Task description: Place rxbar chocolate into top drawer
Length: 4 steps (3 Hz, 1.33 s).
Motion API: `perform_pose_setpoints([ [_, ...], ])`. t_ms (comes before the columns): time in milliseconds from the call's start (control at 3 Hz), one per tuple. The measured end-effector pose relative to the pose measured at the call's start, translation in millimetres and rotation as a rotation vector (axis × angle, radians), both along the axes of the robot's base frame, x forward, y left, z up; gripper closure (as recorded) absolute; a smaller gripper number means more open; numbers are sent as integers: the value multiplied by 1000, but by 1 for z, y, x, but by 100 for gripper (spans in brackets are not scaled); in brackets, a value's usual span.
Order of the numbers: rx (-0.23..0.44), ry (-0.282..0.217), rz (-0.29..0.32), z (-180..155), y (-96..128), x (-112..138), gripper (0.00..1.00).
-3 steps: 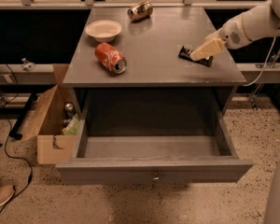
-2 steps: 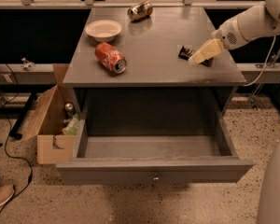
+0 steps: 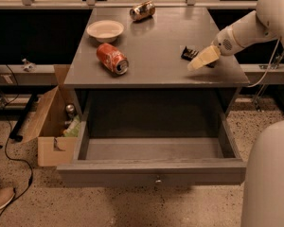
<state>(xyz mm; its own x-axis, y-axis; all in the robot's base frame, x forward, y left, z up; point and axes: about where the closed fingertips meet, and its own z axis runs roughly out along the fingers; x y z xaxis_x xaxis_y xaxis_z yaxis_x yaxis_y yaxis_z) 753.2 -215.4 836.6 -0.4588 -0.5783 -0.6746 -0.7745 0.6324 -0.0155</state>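
Observation:
The rxbar chocolate [image 3: 188, 53], a small black wrapper, lies flat on the grey cabinet top [image 3: 156, 41] near its right front. My gripper [image 3: 201, 60] comes in from the right on the white arm and sits right at the bar's right end, covering part of it. The top drawer [image 3: 151, 170] is pulled out wide below the cabinet top. Its inside shows nothing in it, and its small knob [image 3: 157, 179] faces the front.
A red soda can [image 3: 112, 58] lies on its side at the left front of the top. A white bowl [image 3: 105, 30] and a second can [image 3: 142, 10] sit further back. An open cardboard box [image 3: 51, 126] with clutter stands on the floor to the left. Cables run across the floor.
My gripper has shifted slightly left and toward the front edge, lowering toward the bar. The bar has not moved. The drawer has not moved.

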Motion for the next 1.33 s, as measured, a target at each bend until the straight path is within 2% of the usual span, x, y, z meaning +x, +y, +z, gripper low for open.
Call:
perform_pose_setpoints([
  [333,-5,24,3,-11,6,7,0],
  [667,-7,37,12,-17,13,12,17],
  [1000,-8,46,20,-17,17,14,48],
  [1333,-8,45,20,-14,17,14,71],
])
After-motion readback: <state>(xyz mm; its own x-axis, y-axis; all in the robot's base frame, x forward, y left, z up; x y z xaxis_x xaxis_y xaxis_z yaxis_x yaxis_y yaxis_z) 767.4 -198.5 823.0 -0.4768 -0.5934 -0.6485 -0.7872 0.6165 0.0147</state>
